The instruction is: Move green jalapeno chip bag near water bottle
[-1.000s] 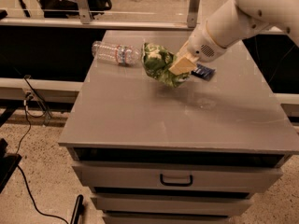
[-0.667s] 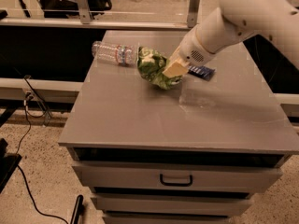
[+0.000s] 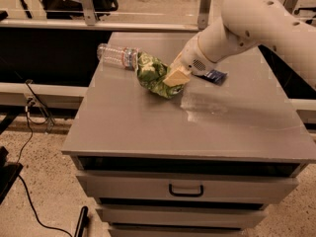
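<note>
The green jalapeno chip bag [image 3: 154, 75] is crinkled, bright green with pale patches, and sits on the grey cabinet top [image 3: 148, 127] left of centre. Its left end touches the water bottle [image 3: 117, 56], a clear bottle lying on its side at the back left with a small red-blue-white label. My gripper [image 3: 175, 77] is at the bag's right end, with its tan fingers letting go of the bag. The white arm reaches in from the upper right.
A small dark blue wrapped bar [image 3: 216, 76] lies just right of the gripper, partly under the arm. The cabinet has drawers with a handle [image 3: 186, 190] at the front. A pale rail and metal posts run behind the top. Cables lie on the floor at left.
The gripper has carried the bag a little left and down toward the bottle; the bag now rests against the bottle's end.
</note>
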